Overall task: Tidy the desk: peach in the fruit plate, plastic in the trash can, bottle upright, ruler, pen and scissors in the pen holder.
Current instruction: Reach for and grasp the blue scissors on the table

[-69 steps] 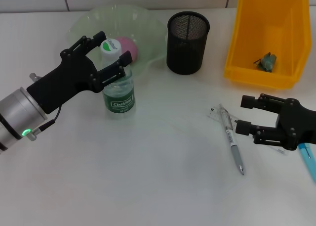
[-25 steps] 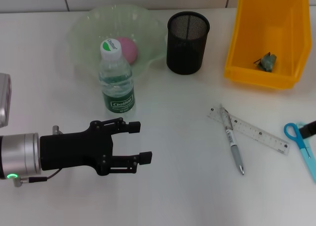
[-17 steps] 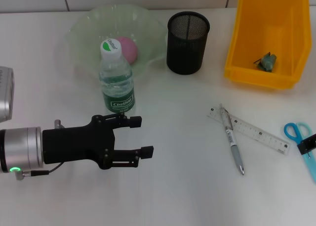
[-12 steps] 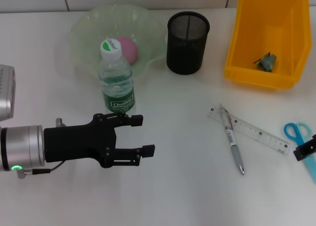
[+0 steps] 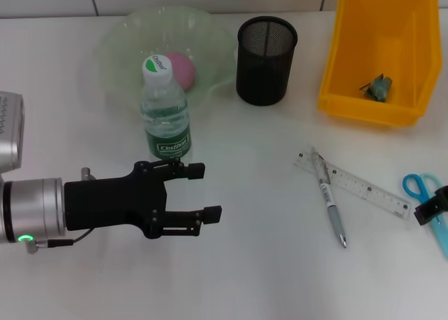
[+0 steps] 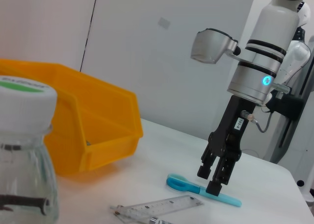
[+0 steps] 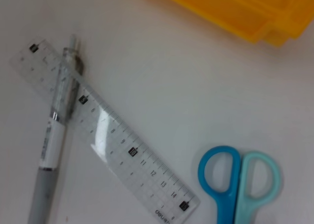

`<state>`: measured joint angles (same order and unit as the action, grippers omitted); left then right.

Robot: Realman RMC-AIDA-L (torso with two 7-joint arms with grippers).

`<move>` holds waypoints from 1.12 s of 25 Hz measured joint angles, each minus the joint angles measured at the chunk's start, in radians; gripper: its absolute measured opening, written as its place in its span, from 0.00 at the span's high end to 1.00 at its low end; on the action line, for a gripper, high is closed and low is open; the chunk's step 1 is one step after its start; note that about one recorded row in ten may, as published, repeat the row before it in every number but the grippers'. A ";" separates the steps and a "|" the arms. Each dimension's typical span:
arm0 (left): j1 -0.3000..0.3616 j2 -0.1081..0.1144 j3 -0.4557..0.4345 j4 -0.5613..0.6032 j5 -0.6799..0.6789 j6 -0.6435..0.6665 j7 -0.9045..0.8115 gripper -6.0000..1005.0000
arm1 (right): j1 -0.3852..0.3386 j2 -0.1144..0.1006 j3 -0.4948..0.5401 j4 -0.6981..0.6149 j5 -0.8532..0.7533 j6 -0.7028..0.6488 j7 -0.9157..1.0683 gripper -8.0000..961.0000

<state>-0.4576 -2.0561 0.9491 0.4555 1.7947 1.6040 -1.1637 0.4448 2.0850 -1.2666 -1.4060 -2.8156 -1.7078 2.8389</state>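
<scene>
The bottle (image 5: 166,117) stands upright in front of the green fruit plate (image 5: 119,36), which holds the pink peach (image 5: 180,68). The green plastic (image 5: 378,87) lies in the yellow trash can (image 5: 350,61). On the table lie the ruler (image 5: 353,183), with the pen (image 5: 329,197) across its end, and the blue scissors (image 5: 420,187). The black mesh pen holder (image 5: 266,50) stands at the back. My left gripper (image 5: 204,191) is open, low and just in front of the bottle. My right gripper (image 6: 210,179) hangs over the scissors (image 6: 203,189), its fingers wide apart.
The right wrist view looks down on the ruler (image 7: 105,136), pen (image 7: 54,145), scissors handles (image 7: 240,177) and trash can edge (image 7: 235,8). In the left wrist view, the bottle (image 6: 22,150) is close beside the camera.
My left gripper has moved away from the bottle toward the front, still open. My right gripper's tip has moved to the right edge, beside the scissors.
</scene>
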 joint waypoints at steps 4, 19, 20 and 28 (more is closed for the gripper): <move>0.004 -0.001 0.000 0.000 0.000 -0.002 0.004 0.16 | 0.004 0.000 -0.010 0.009 -0.012 0.019 0.015 0.18; -0.006 -0.004 0.000 0.000 0.023 -0.023 0.000 0.16 | 0.002 0.002 -0.067 0.017 -0.015 0.054 0.042 0.51; -0.006 -0.004 0.000 0.000 0.023 -0.023 -0.001 0.16 | 0.003 0.002 -0.078 0.023 -0.015 0.058 0.047 0.53; -0.007 -0.004 0.000 0.005 0.024 -0.023 -0.001 0.16 | 0.013 -0.001 -0.093 0.051 -0.015 0.071 0.051 0.54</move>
<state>-0.4642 -2.0601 0.9495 0.4601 1.8191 1.5813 -1.1648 0.4580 2.0840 -1.3598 -1.3554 -2.8305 -1.6364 2.8901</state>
